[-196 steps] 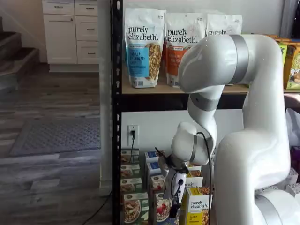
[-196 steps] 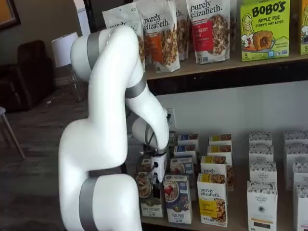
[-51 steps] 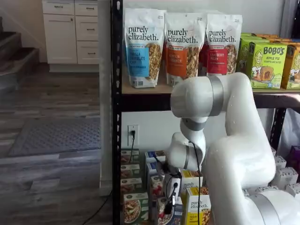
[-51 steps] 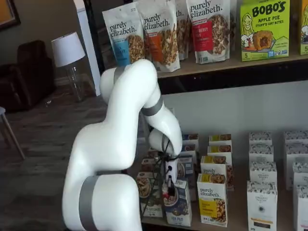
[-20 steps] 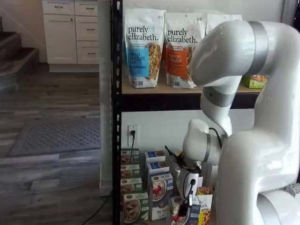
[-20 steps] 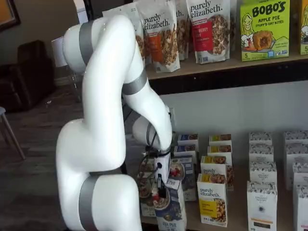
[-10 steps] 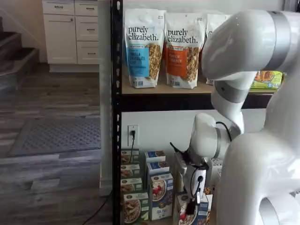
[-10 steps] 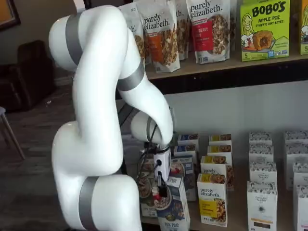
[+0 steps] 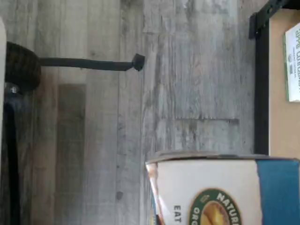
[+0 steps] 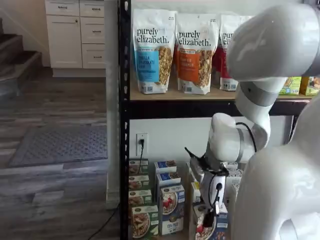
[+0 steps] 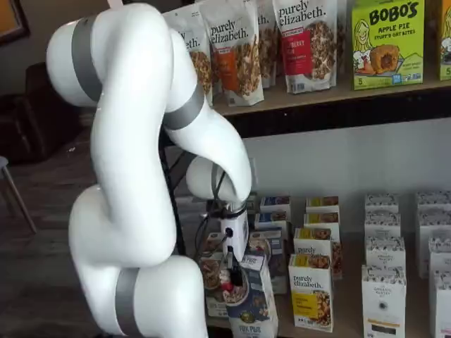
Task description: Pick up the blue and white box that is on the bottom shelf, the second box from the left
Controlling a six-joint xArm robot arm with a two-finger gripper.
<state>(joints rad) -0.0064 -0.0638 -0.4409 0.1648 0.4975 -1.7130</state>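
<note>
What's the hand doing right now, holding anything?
Hand: shut on the blue and white box, which is off the bottom shelf.

My rack's bottom shelf [image 11: 338, 325] is a tan board in a black metal frame, carrying rows of small upright cartons. From the yellow and white purely elizabeth box [image 11: 311, 292], a white carton [image 11: 383, 300] stands at three o'clock. In a shelf view, a green and white box [image 10: 143, 220] stands at nine o'clock of a blue-fronted carton [image 10: 171, 208]. The upper shelf [image 10: 170, 95] bears tall granola bags [image 10: 153, 50] and a Bobo's box [image 11: 387, 39].
</note>
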